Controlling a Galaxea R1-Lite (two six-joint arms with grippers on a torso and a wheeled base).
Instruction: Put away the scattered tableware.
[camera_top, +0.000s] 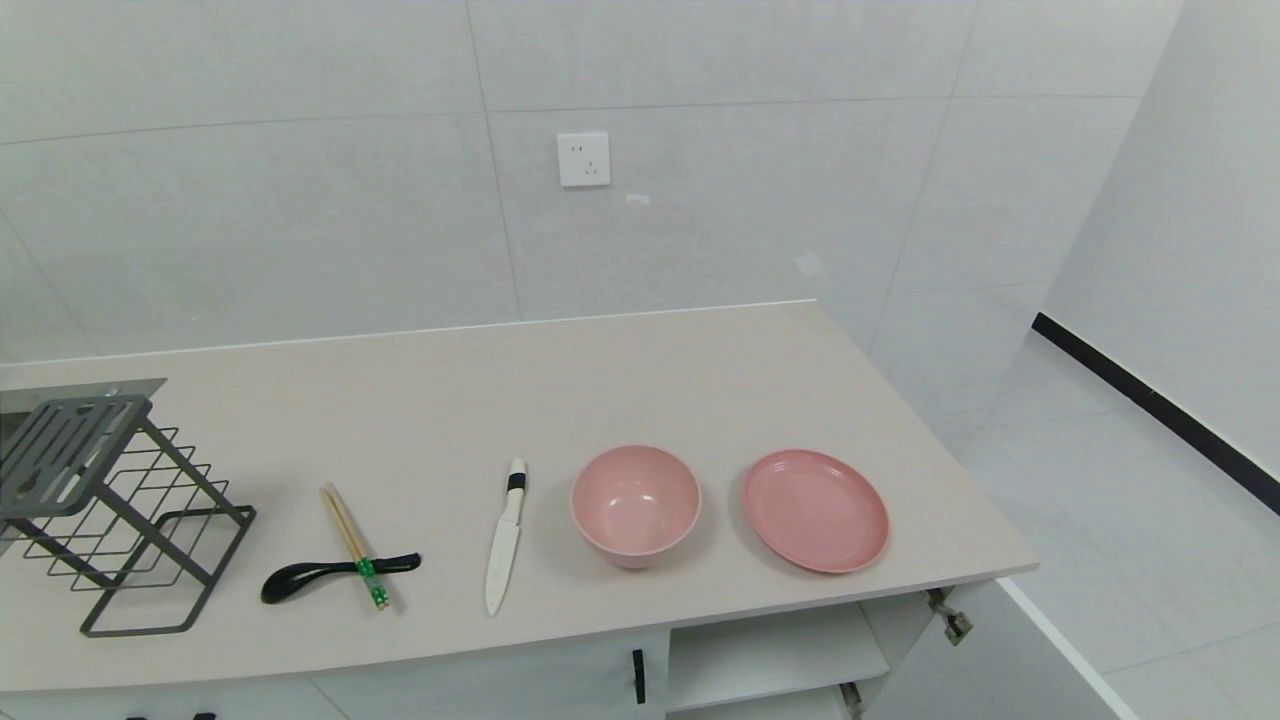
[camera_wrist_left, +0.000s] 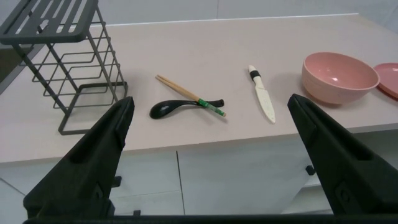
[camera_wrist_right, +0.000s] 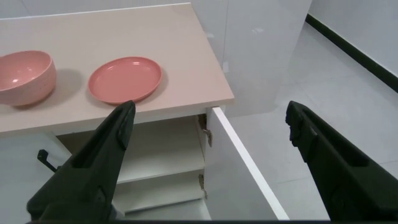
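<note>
On the beige counter (camera_top: 560, 390) lie a black spoon (camera_top: 310, 575) crossed by wooden chopsticks (camera_top: 352, 540), a cream knife (camera_top: 505, 540), a pink bowl (camera_top: 635, 503) and a pink plate (camera_top: 815, 510), in a row from left to right. My left gripper (camera_wrist_left: 208, 134) hangs open in front of the counter edge, level with the spoon (camera_wrist_left: 174, 107), the chopsticks (camera_wrist_left: 189, 96) and the knife (camera_wrist_left: 262, 93); the bowl (camera_wrist_left: 339, 76) is off to one side. My right gripper (camera_wrist_right: 208, 134) is open near the counter's right end, before the plate (camera_wrist_right: 124, 78) and bowl (camera_wrist_right: 23, 76).
A dark wire dish rack (camera_top: 95, 505) stands at the counter's left end (camera_wrist_left: 62, 59). Below the plate, a white cabinet door (camera_top: 1040, 650) hangs open, showing shelves (camera_wrist_right: 161, 158). A wall socket (camera_top: 583, 158) is on the tiled wall. Floor lies to the right.
</note>
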